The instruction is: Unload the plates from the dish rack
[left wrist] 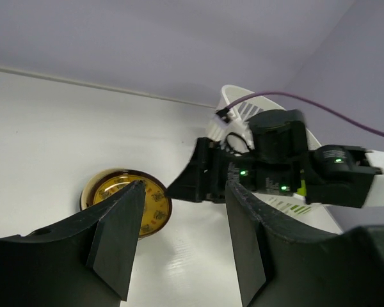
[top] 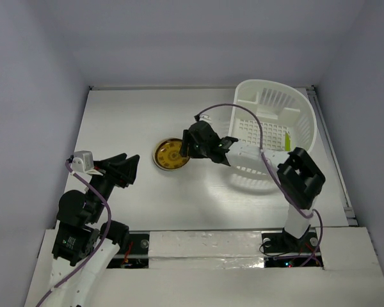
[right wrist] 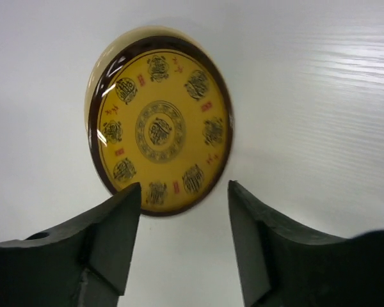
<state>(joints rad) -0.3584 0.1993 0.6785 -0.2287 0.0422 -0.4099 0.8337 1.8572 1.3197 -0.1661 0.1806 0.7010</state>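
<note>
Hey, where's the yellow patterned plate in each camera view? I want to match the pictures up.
Top external: the amber-yellow plate lies on another, cream-rimmed plate, left of the dish rack.
Left wrist: lower left, partly behind the left gripper.
Right wrist: upper centre, just above the right gripper.
Shared landmark: the right gripper, open beside the plate in every view.

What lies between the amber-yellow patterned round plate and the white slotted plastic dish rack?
Only the right gripper, jaws open and empty, over the white table; the top view shows it between plate and rack.
</note>
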